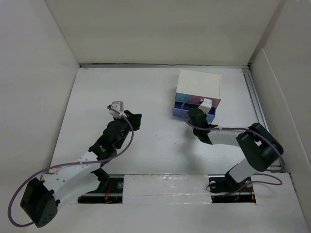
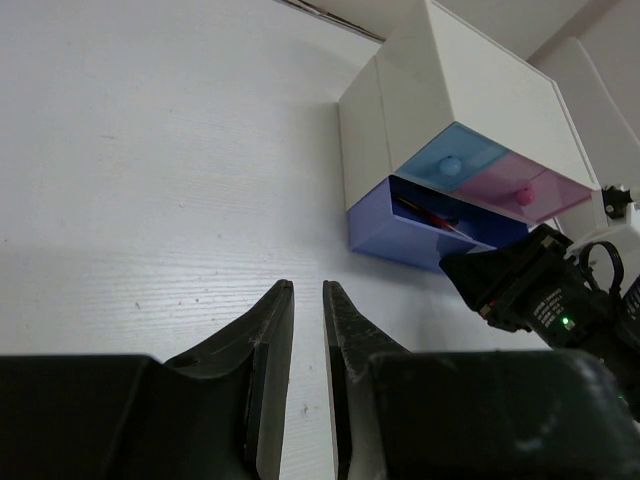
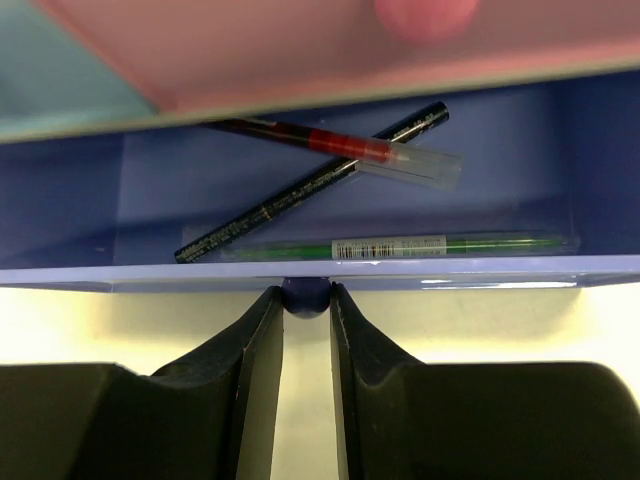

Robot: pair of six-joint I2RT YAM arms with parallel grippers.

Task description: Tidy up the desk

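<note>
The right claw is clamped on the round blue knob of the open, glossy blue plastic drawer, which holds three slim pens. The white drawer box stands near the far right corner of the matte white counter. The left claw is nearly together and empty.

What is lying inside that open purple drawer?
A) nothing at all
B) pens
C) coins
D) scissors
B: the right wrist view shows a red pen, a black pen and a green pen lying in the purple drawer.
</note>
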